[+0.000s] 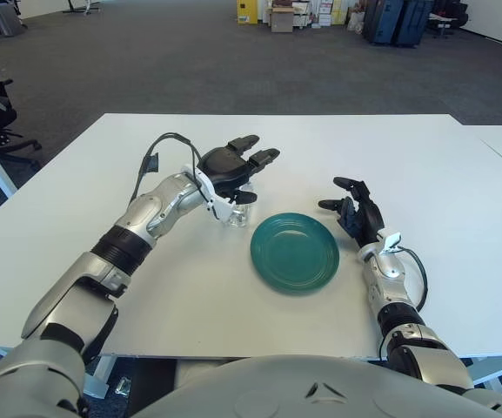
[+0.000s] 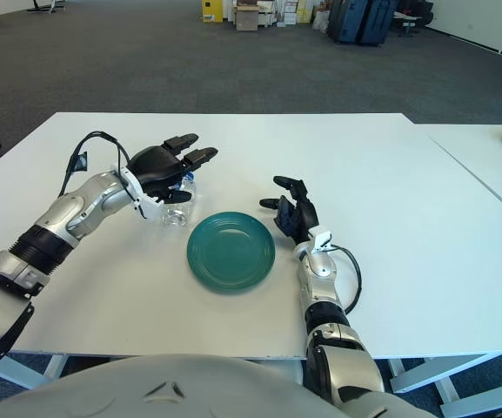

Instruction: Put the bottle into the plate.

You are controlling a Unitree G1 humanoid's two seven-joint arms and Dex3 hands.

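My right robot hand (image 1: 355,214) is waiting with fingers spread and holding nothing, just right of the green plate (image 1: 294,251) on the white surface (image 1: 407,165). My left robot hand (image 1: 233,165) is hovering, fingers extended, over the clear bottle (image 2: 177,202) lying just left of the plate.

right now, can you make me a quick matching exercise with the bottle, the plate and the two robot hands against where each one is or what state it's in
Column one:
1. bottle
2. plate
3. left robot hand
4. right robot hand

Column two:
A. teal, with nothing in it
B. fingers spread, over the bottle
C. lying on the table left of the plate
D. open, just right of the plate

Pairs: 1-C, 2-A, 3-B, 4-D
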